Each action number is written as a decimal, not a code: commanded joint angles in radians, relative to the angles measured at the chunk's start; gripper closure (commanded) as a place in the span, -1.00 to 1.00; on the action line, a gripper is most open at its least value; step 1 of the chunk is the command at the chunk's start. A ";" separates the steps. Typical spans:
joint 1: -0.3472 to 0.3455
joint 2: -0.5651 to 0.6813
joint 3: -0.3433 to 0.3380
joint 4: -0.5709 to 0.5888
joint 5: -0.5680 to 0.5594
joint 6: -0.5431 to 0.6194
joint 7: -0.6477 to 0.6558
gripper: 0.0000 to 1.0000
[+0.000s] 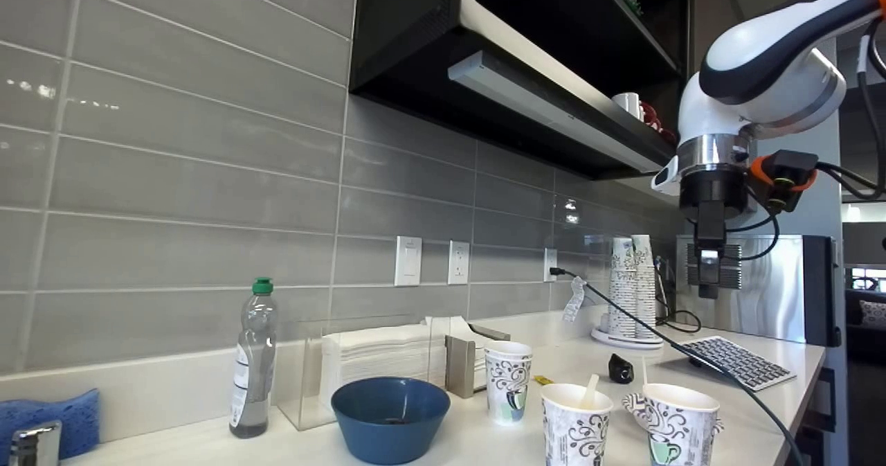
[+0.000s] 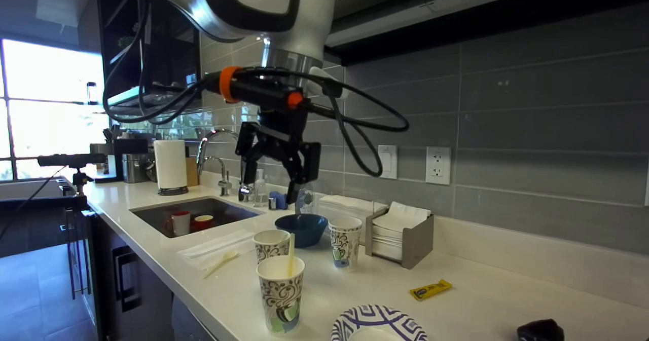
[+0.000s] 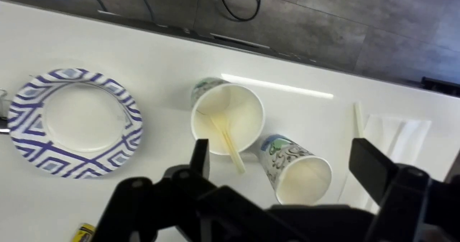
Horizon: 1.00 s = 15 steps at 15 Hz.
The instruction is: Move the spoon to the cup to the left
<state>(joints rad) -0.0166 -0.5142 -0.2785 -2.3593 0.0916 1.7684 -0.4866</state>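
Cream-white and slim, the spoon (image 3: 233, 154) stands tilted in a patterned cup (image 2: 280, 300), its handle crossing the rim; the end inside is faint, its outline not made out. A second spoon (image 2: 221, 262) lies by the folded paper (image 2: 215, 248) on the counter (image 2: 487, 300); contact with the paper cannot be confirmed. In the wrist view part of it is covered by a finger of the gripper (image 3: 285, 159). Which spoon the task intends cannot be settled. In an exterior view a pale handle (image 1: 590, 391) rises in a foreground cup (image 1: 578, 435), lower end hidden, cup base cut off by the frame. The plate (image 2: 375, 316) is likewise cropped in an exterior view.

Tool condition: fingers spread wide, raised above the cups. The tilted spoon is below, well apart; in the wrist view its handle end appears between the fingers, closer to the one at picture left.
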 commanded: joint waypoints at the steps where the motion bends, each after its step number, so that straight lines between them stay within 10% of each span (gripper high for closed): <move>1: 0.037 0.060 0.024 0.024 0.165 0.046 0.025 -1.00; 15: 0.040 0.152 0.095 0.038 0.192 0.133 0.036 -1.00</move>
<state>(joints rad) 0.0291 -0.4045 -0.2207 -2.3465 0.2856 1.8641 -0.4717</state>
